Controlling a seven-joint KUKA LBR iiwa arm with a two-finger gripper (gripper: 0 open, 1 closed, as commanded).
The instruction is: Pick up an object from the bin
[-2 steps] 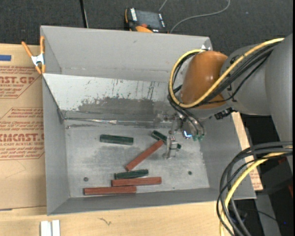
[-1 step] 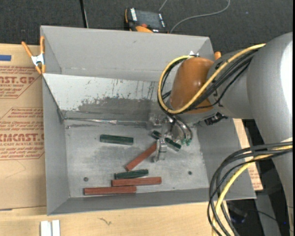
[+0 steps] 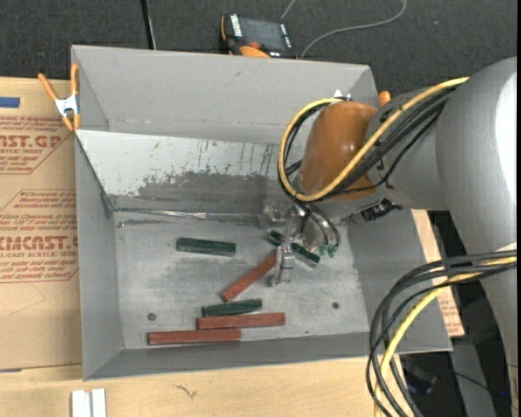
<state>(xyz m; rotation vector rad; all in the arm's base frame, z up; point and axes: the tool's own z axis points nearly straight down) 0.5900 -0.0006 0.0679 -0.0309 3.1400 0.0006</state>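
My gripper (image 3: 286,260) is low in the bin, right of the middle, under the orange wrist cover. The upper end of a red-brown stick (image 3: 247,282) lies right at it; the stick slants down to the left across the floor. Whether the gripper touches it, I cannot tell. A short dark green piece (image 3: 308,253) shows just right of the gripper. Left of the gripper a dark green stick (image 3: 206,247) lies flat on its own.
Towards the front wall lie a dark green stick (image 3: 232,307) and two red-brown sticks (image 3: 241,321) (image 3: 194,337), close together and nearly parallel. The arm with its yellow cables hangs over the bin's right side.
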